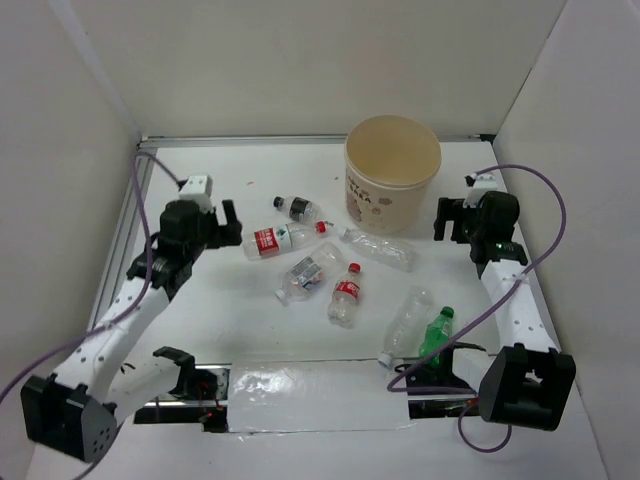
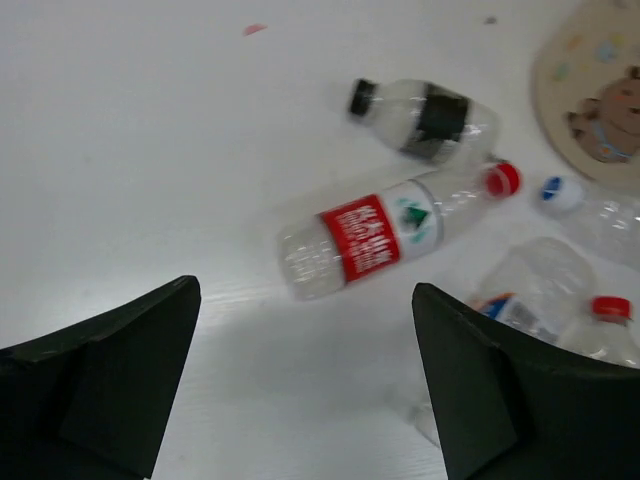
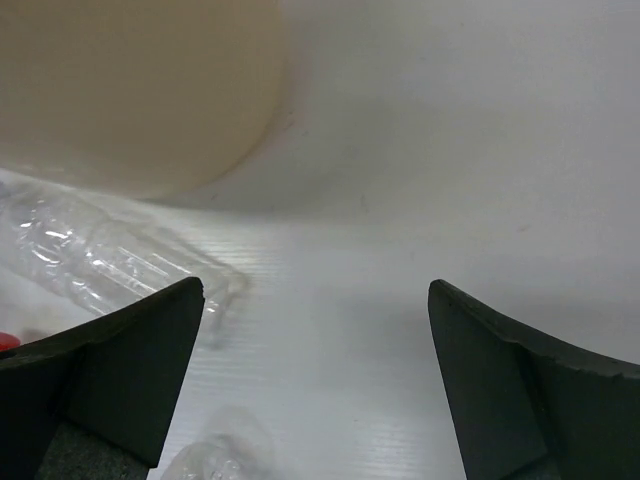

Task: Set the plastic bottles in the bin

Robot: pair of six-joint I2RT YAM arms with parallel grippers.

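Note:
Several plastic bottles lie in the middle of the table: a black-capped one (image 1: pixel 298 208), a red-labelled one (image 1: pixel 278 240), a clear blue-capped one (image 1: pixel 378 248), a crushed one (image 1: pixel 310 270), a small red-capped one (image 1: pixel 346 295), a clear one (image 1: pixel 408 322) and a green one (image 1: pixel 436 332). The beige bin (image 1: pixel 392 170) stands upright behind them. My left gripper (image 1: pixel 228 222) hovers open left of the red-labelled bottle (image 2: pixel 375 237), which lies just beyond its fingers. My right gripper (image 1: pixel 447 218) is open beside the bin (image 3: pixel 130 90), with the clear bottle (image 3: pixel 100 255) off its left finger.
White walls close in the table on the left, back and right. A metal rail (image 1: pixel 135 210) runs along the left edge. A sheet of clear plastic (image 1: pixel 300 395) lies at the near edge between the arm bases. Purple cables (image 1: pixel 545 240) loop off both arms.

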